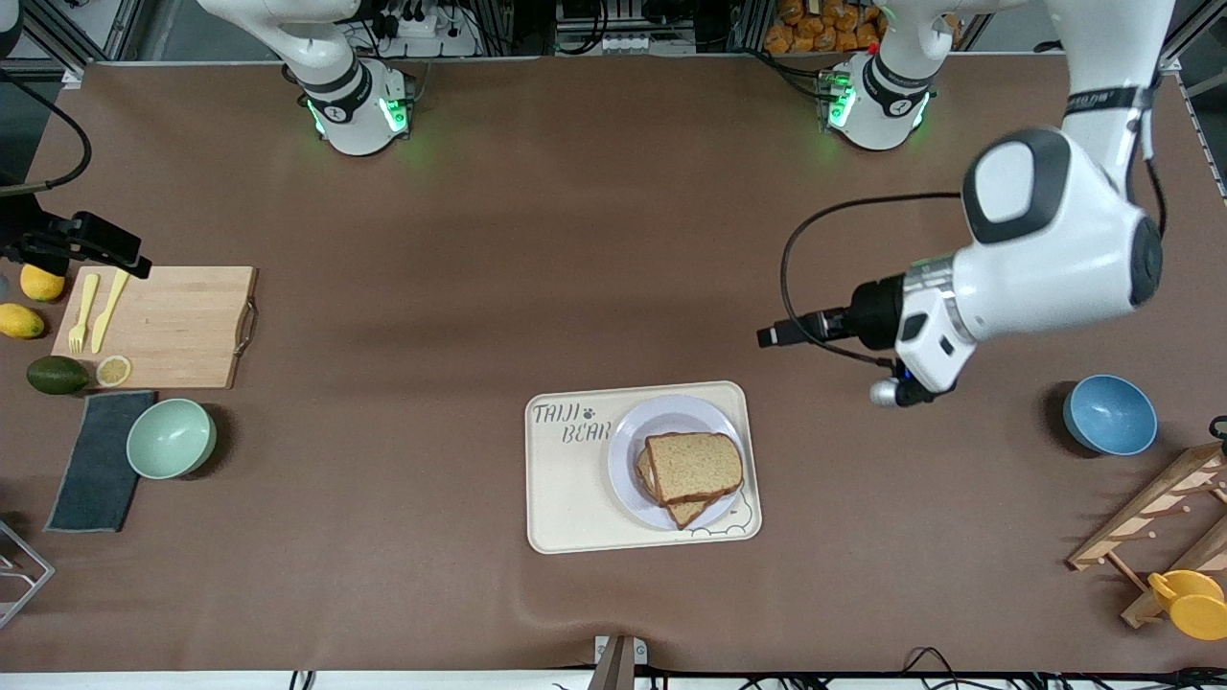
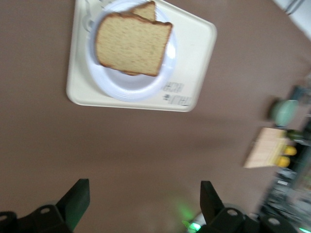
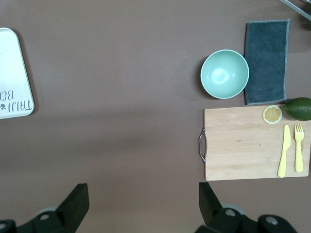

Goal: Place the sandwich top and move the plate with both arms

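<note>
Starting at the right arm's end of the table: the right gripper is hanging over the brown tabletop by the rectangular wooden cutting board and the mint green bowl, fingers spread wide, holding nothing.

In the middle, the plain brown bread slice that's the sandwich top is lying on the round white plate. It's sitting a bit askew over the lower slice, whose corner is peeking out. The plate is resting on the cream rectangular bear-print tray.

The left gripper is hovering over bare table between the tray and the blue bowl, fingers also wide and empty.

So I'm thinking only the plate move is left. What's worrying me: if the two arms aren't lifting evenly, the plate is tilting and that crooked top slice is sliding off. A finger catching the tray rim could drag the whole tray too.
</note>
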`<state>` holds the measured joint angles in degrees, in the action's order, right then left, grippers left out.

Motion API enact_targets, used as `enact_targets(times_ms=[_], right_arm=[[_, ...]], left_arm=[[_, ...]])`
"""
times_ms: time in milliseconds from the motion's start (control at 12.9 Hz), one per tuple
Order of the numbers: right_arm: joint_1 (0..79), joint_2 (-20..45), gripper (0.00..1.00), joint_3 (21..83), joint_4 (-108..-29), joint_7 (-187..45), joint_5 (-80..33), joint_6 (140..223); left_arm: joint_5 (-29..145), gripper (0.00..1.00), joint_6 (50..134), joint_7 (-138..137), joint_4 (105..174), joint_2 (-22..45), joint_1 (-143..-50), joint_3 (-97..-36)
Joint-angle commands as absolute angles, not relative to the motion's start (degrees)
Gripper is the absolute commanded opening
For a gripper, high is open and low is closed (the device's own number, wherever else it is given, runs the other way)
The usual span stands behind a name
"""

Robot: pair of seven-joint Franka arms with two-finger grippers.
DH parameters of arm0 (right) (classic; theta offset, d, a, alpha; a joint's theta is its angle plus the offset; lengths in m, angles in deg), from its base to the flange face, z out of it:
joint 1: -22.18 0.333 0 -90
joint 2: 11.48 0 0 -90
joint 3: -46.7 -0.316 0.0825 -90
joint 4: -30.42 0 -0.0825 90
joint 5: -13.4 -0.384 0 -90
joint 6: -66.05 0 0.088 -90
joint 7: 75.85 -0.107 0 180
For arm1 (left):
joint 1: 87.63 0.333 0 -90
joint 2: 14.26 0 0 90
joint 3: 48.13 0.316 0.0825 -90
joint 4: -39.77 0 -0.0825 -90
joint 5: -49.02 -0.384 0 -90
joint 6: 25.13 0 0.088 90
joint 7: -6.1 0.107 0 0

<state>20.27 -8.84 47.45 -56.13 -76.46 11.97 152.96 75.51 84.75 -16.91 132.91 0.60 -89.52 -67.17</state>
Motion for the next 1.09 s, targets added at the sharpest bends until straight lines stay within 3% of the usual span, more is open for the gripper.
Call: enact_targets(times_ms=[0,155,466,699,1010], right_arm=[[19.37,-9.37,1.00,46.70,-56.24,-77.17,12.00,152.62],[19.37,-9.37,1.00,46.70,-56.32,-77.17,12.00,152.62],[19.46,-9.55,1.00,46.70,-56.24,-77.17,12.00,152.53],[19.54,-9.46,1.00,46.70,-56.24,-77.17,12.00,152.53],[19.72,-9.37,1.00,46.61,-56.24,-77.17,12.00,152.18]], left_arm=[[59.96,1.00,82.11,-20.44,132.68,-3.89,-90.71,-70.18],[57.64,1.00,75.63,-19.31,129.35,-3.98,-89.75,-69.50],[55.26,1.00,71.48,-11.85,125.23,-3.98,-80.80,-69.66],[55.00,1.00,59.01,-10.78,117.92,-3.45,-76.47,-69.93],[54.82,1.00,54.15,-8.58,117.47,-4.42,-74.28,-69.05]])
